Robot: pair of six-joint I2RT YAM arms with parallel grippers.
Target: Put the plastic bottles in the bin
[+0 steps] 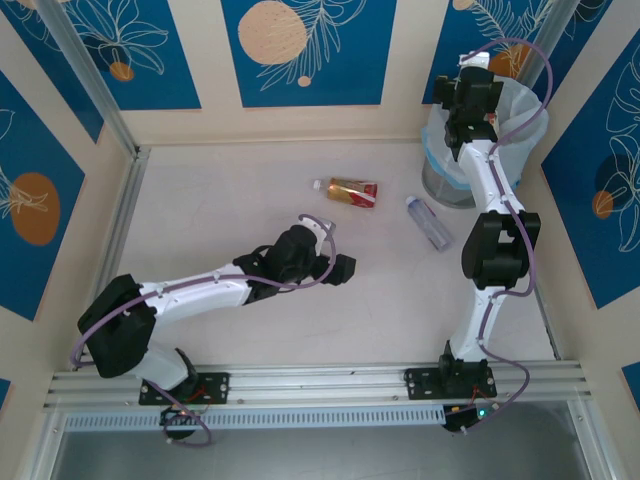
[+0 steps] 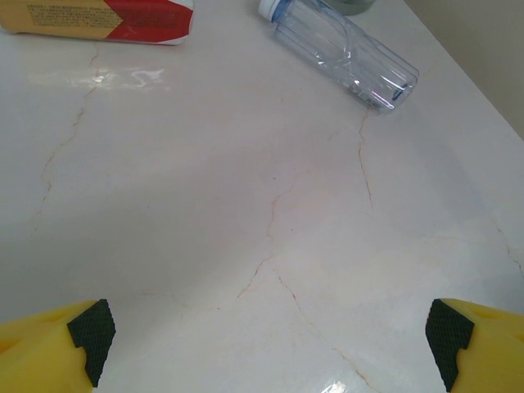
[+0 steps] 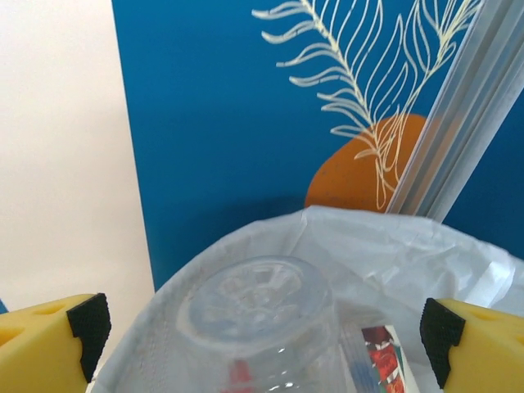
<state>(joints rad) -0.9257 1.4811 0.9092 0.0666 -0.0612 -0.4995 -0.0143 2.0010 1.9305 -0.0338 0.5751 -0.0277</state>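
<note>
Top external view: grey bin (image 1: 445, 188) with a pale bag (image 1: 525, 115) at two o'clock on the counter (image 1: 220, 210), tucked into the far right corner. Right claw (image 1: 470, 85) up over the bag's rim, with its arm stretched across the bin's near side. Two bottles flat on the counter, well apart: red-and-gold bottle (image 1: 352, 191) at twelve o'clock from the left claw (image 1: 345, 268), clear bottle (image 1: 428, 221) at two o'clock from it, near the bin's foot and just beside the right arm.

Left wrist view: pads spread wide, gripping nothing, low over pale cracked stone. Same two bottles ahead at eleven and one o'clock, bare counter between them and the pads.

Right wrist view: pads likewise spread wide, touching nothing. Between them the round base of an upended bottle (image 3: 254, 303), framed by the bag. Red-labelled bottle (image 3: 381, 352) at four o'clock from it. Behind, a blue leaf-print panel (image 3: 229, 123) and a metal post (image 3: 467, 115) at one o'clock.
</note>
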